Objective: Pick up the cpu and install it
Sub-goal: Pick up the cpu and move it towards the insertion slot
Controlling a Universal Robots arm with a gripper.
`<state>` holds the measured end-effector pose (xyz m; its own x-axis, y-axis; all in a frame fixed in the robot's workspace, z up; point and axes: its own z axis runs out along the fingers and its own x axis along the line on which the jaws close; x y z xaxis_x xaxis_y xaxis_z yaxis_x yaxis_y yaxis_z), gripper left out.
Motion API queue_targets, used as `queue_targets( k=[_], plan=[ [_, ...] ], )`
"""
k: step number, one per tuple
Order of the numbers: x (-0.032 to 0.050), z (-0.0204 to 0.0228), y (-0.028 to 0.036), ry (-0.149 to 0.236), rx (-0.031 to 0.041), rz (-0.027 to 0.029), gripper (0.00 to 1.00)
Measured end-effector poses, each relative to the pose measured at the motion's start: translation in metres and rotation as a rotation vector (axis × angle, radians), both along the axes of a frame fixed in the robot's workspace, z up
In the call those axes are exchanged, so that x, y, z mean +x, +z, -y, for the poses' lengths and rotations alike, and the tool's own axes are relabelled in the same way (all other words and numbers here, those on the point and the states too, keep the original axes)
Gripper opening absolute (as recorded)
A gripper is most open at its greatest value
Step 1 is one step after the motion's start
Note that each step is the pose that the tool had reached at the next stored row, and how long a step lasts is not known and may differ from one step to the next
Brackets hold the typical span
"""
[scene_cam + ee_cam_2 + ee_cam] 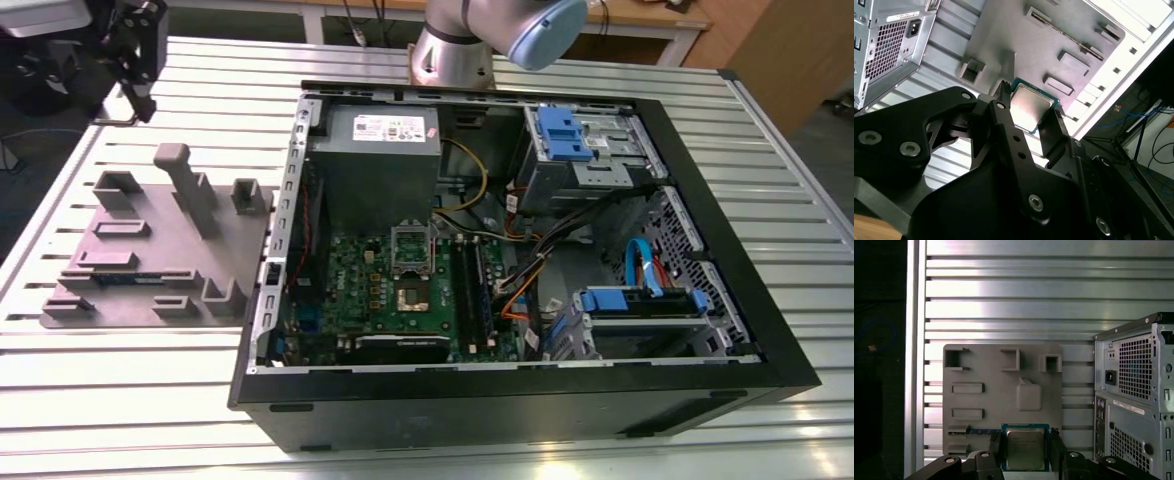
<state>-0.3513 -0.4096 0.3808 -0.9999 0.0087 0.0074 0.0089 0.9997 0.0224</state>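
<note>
Silvery cpu [1025, 449] clamped in the pincer [1025, 443], apparently lifted off the grey fixture [984, 405], which lies on the counter [1004, 290] beside the case [1134, 390]. Pick-up judged done. Install left: chip is well apart from the board [350, 270] inside the case, not yet seated.

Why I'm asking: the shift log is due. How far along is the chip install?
Done: the chip is lifted off the grey holder. In hand: the jaws are shut on the chip's opposite edges, above the holder, in both wrist views. Left: installing it. The chip is outside the open computer case and not yet on its green board.
</note>
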Motion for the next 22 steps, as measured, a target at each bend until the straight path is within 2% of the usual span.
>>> queue_targets(
  k=[22],
  plan=[
    [0.0135, 0.0, 0.0, 0.0, -0.0001, -0.0001, 0.47]
  ],
)
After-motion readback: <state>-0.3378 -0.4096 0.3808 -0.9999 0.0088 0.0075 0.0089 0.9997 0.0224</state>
